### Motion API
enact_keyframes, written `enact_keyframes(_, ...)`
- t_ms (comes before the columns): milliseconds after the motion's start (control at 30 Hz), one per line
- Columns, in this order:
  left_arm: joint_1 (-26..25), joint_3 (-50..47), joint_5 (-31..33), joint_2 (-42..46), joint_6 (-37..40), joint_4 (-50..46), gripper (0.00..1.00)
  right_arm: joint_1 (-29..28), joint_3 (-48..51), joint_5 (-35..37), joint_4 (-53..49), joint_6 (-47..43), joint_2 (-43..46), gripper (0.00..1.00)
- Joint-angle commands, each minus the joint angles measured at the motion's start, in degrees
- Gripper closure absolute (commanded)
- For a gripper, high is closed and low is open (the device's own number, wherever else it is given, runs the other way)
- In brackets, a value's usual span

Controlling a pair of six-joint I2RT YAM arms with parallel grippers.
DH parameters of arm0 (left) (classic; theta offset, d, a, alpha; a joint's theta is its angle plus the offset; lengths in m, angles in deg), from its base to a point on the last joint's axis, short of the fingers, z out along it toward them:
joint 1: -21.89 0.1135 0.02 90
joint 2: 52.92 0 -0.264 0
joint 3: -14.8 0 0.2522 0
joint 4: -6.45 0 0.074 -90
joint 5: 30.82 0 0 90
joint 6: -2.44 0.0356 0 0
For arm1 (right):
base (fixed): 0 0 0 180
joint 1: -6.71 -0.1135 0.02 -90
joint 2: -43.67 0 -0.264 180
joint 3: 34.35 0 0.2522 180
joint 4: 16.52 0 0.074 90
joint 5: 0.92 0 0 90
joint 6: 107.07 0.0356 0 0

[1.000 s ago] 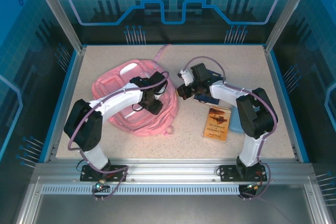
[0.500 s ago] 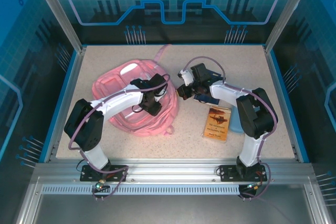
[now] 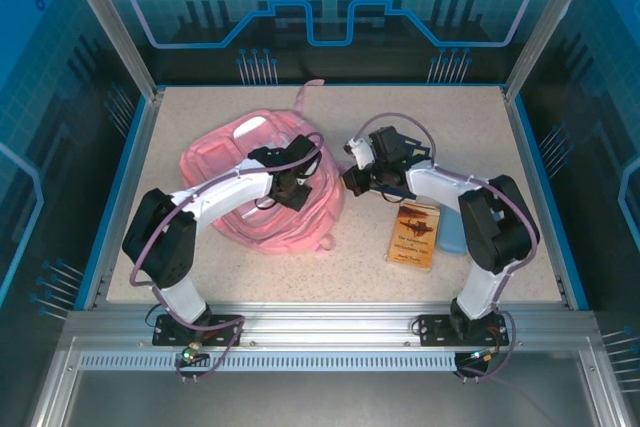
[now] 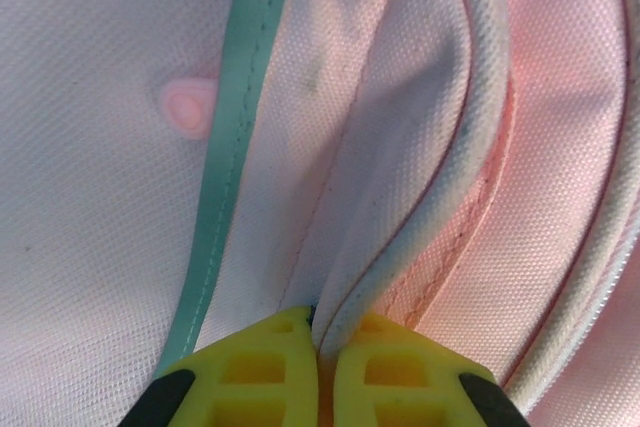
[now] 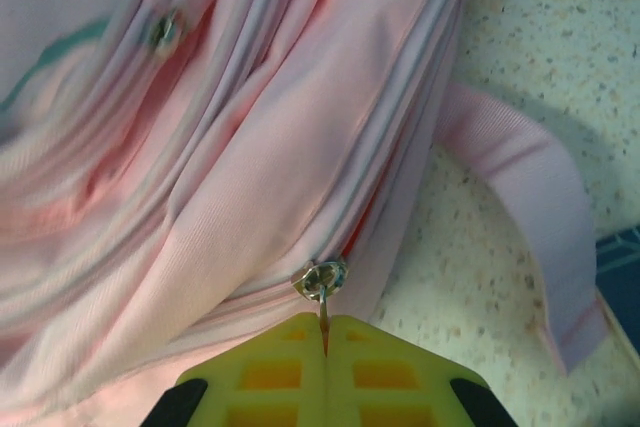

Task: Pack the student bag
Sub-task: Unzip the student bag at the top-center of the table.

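Speckled worktop (image 3: 470,127): left hand (image 4: 318,325) clenched on student bag (image 3: 215,162) piping (image 4: 472,147), right hand (image 5: 325,332) clenched on zipper pull (image 5: 320,280); draw along the track, fabric taut.

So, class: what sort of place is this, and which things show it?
Probably a robotics lab test cell: two arms bolted to an aluminium frame, a speckled table walled by blue panels.

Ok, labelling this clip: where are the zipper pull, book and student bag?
zipper pull (image 5: 320,279), right wrist view, its metal slider.
book (image 3: 414,234), top view, middle of the cover.
student bag (image 3: 210,162), top view, bare pink fabric.
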Motion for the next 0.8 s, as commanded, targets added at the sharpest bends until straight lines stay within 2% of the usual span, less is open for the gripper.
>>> enact_keyframes(0,0.71,5.33,5.66,-0.93,-8.38,3.62,0.97,0.12,4.04,-2.08,-0.37,-0.3,6.08,1.0)
enact_keyframes(233,0.71,13.66,6.43,-6.09,-13.55,1.37,0.97,-4.85,11.26,-2.82,3.05,4.77,12.2,1.0)
enact_keyframes(433,1.34,19.69,4.37,-9.21,-18.81,0.0,0.97,-13.45,18.36,0.77,12.46,14.05,14.98,1.0)
enact_keyframes(633,2.73,21.65,0.74,-9.68,-23.3,0.9,0.98,-22.84,19.37,7.92,23.11,23.28,10.81,1.0)
enact_keyframes(767,3.81,21.01,-2.09,-9.12,-24.64,2.46,0.99,-26.81,18.07,10.92,28.57,28.1,5.89,1.0)
